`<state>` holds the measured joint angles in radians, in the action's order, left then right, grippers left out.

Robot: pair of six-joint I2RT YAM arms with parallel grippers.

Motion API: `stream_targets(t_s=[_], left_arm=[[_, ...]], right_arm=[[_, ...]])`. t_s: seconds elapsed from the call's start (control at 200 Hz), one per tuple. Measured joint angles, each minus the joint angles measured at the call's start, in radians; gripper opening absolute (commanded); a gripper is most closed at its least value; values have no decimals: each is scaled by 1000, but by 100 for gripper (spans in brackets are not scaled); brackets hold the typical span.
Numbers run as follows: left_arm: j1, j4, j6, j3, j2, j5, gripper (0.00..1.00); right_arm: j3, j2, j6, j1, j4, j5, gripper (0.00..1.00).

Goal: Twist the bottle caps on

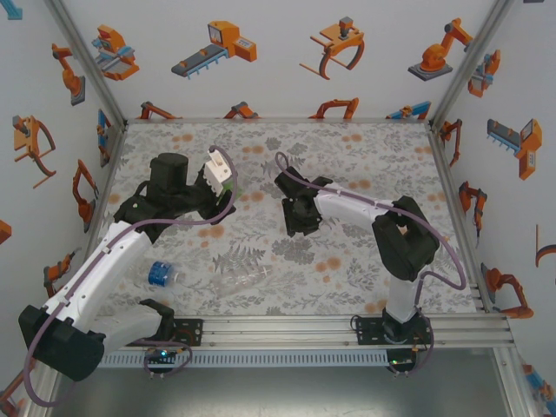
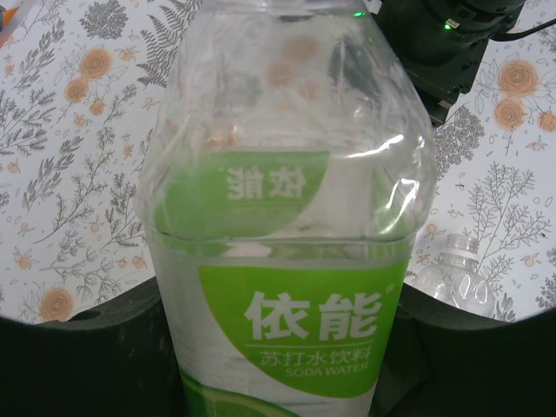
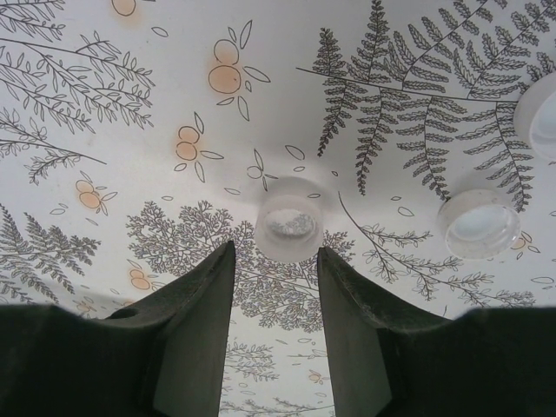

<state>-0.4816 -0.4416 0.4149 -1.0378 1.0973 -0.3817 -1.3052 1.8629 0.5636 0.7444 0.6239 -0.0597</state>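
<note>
**Entry: one bottle held ready, one cap lined up for pickup**

1. Green-labelled bottle [image 2: 287, 261]. It is off the worktop [image 1: 347, 148], and the left fingers [image 2: 78, 365] are clamped on its lower body from both sides. In the top view it sits at about 10 o'clock from the worktop's middle. It is probably raised and steadied there so a cap can be brought to its neck (the neck runs out of the left wrist view, so I cannot tell whether it is bare).

2. Nearest cap [image 3: 287, 221]. White and round, it lies on the worktop at 12 o'clock of the right fingers [image 3: 187, 339], just beyond their tips and not between them. These fingers point down at the worktop, narrowly apart and holding nothing. The gap looks about cap-wide, so a short advance should bracket the cap.

3. Spare caps. The second cap [image 3: 478, 224] lies at 3 o'clock of the first, apart from it. The third cap [image 3: 539, 122] is at 2 o'clock, cut off by the frame edge.

4. Waiting bottles. The blue-labelled bottle [image 1: 161, 274] and the plain clear bottle [image 1: 239, 282] lie near each other at about 7 o'clock of the worktop, close to the left arm's base, presumably parked until their turn.
</note>
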Motion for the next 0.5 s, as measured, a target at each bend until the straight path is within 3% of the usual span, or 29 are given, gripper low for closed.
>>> stream_targets(t_s=[0.501], left_arm=[[0,0,0,0,0,0,4]], right_arm=[[0,26,0,0,-1,5,42]])
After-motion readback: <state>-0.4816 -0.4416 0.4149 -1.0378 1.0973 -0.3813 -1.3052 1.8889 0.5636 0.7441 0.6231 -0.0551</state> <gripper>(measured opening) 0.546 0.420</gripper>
